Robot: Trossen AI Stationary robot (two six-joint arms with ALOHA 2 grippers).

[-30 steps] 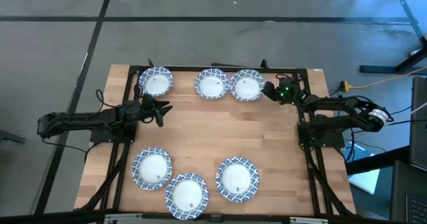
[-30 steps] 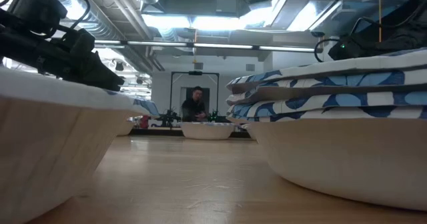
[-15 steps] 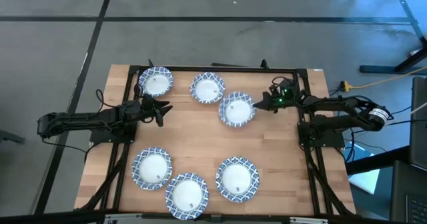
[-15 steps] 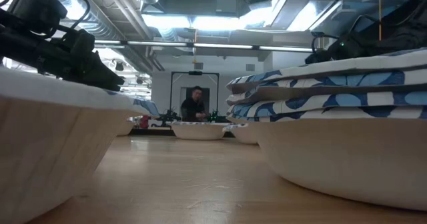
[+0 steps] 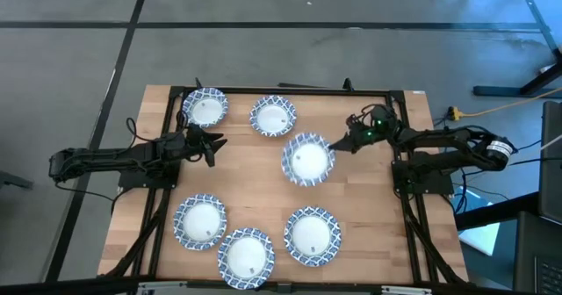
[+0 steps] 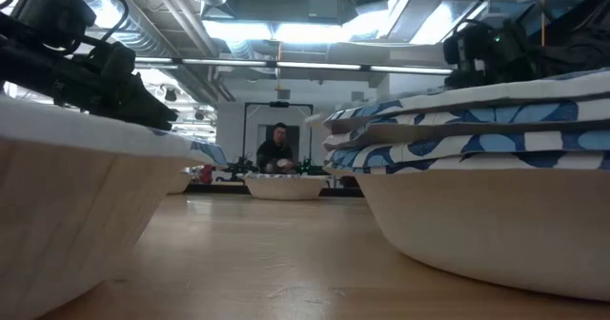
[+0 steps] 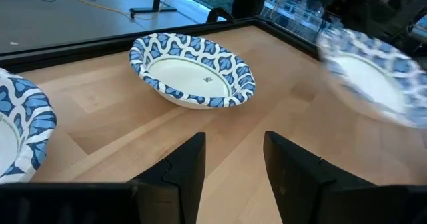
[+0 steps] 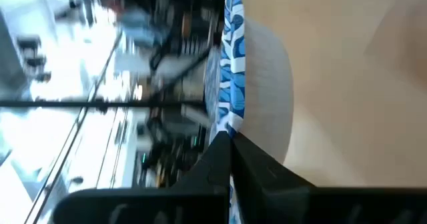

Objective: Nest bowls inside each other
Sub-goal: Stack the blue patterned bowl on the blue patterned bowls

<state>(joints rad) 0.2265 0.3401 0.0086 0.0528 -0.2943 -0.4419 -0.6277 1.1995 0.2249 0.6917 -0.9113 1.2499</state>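
Note:
Six bowl spots show in the high view. Single bowls or stacks rest on their bases at the far left (image 5: pixel 205 107), far middle (image 5: pixel 273 117), near left (image 5: pixel 201 222), near middle (image 5: pixel 246 254) and near right (image 5: pixel 312 235). The near right one (image 6: pixel 477 168) is a nested stack of several. My right gripper (image 5: pixel 336 144) is shut on one bowl (image 5: pixel 308 160) above the table's middle. My left gripper (image 5: pixel 217 146) hovers open at the left, its fingers (image 7: pixel 233 141) pointing toward the far middle bowl (image 7: pixel 193 71). My right gripper (image 8: pixel 230 144) pinches the bowl's patterned rim (image 8: pixel 233 114) between its two fingers (image 8: pixel 257 171), one on the inner side and one on the outer wall. It comes roughly level from the table's right. The bowl is lifted clear of the table, mouth facing up.
Black frame rails run along the table's far edge (image 5: pixel 290 89) and down both sides. Bare wood lies between the far and near bowls (image 5: pixel 255 181). A person (image 6: pixel 277 149) sits in the room beyond the far edge.
My right gripper has carried its bowl from the far edge, beside the far middle bowl, toward the table's middle and near side, lifting it clear. The bowl now looks larger from above. The left arm has kept still.

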